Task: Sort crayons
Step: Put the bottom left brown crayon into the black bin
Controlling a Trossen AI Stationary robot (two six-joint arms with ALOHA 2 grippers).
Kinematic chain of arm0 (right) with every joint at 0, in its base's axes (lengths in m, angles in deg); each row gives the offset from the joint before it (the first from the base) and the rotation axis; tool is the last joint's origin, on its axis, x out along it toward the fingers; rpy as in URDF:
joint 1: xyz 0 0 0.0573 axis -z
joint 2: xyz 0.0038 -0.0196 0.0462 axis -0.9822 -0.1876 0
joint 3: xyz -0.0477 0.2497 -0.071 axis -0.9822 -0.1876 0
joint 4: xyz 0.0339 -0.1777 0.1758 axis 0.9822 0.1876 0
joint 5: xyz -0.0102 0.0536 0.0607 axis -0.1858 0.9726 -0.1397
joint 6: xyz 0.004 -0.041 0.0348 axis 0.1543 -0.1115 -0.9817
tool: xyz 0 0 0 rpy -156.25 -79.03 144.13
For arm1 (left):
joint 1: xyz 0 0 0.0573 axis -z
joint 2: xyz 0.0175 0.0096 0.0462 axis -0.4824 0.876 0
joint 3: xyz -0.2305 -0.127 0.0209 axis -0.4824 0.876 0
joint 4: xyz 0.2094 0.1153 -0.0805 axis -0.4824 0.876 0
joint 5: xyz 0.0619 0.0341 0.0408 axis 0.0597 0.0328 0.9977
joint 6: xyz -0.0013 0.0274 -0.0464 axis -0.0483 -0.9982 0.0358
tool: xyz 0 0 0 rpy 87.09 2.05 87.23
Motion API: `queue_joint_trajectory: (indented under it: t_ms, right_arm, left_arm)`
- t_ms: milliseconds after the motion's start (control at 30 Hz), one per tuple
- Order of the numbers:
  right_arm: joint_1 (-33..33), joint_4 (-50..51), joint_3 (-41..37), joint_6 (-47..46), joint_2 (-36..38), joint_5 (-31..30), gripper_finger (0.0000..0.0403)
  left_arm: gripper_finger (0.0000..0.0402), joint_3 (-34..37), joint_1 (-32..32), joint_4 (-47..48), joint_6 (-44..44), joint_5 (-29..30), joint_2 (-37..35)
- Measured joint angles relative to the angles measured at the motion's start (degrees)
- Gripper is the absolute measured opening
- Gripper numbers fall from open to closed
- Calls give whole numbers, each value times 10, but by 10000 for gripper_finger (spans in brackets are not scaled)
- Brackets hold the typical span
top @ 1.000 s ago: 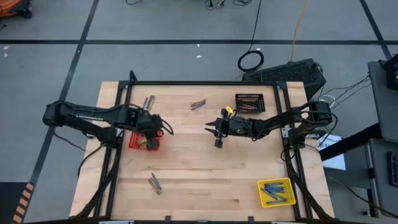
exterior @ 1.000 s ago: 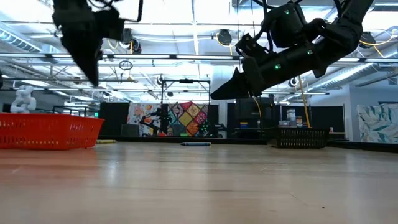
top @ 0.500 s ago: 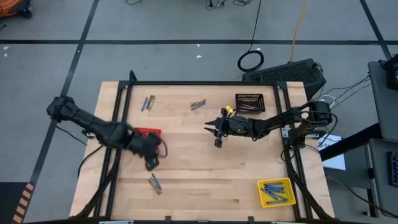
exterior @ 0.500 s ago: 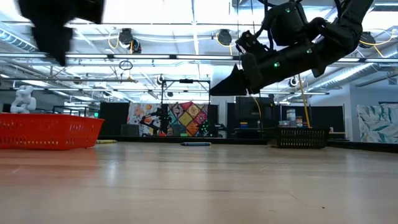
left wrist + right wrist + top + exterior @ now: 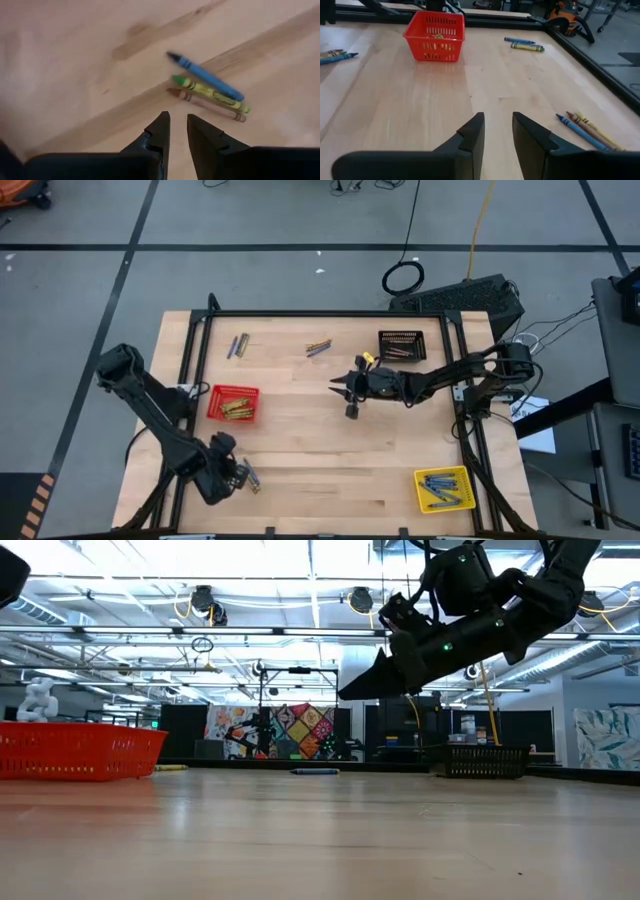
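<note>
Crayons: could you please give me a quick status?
Left gripper open over three crayons. Right gripper open, empty, mid-table. Nothing in the way.

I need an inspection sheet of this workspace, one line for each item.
Surface: pale wooden table in a black frame.
Job's things: loose crayon groups; red mesh basket, black mesh basket and yellow mesh basket hold crayons.
Clutter: nothing seen.
Grippers: left gripper over blue, green and brown crayons, empty; right gripper above mid-table, empty.
Cables: black coil and yellow cable on the floor.
Surroundings: grey floor, workshop beyond.
</note>
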Motion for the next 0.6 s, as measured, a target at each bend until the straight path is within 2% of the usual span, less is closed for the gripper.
queue_joint_trajectory:
  t_ms: [167, 267, 367, 467, 600]
  right_arm:
    - [-4, 14, 0, -10, 0, 0, 86]
    - [-6, 35, 0, 4, 0, 0, 86]
    - [-6, 68, -1, 25, 6, -1, 86]
    - [-3, 73, 0, 28, 6, -3, 86]
    - [-3, 72, 0, 29, 6, -3, 86]
  left_arm:
    - [88, 1, 0, 1, 49, -4, 3]
    - [126, 14, 0, 4, 84, -4, 3]
    - [170, 33, -1, 0, 136, -33, 3]
    - [210, 36, -1, -18, 152, -51, 3]
    - [244, 36, -2, -50, 153, -40, 4]
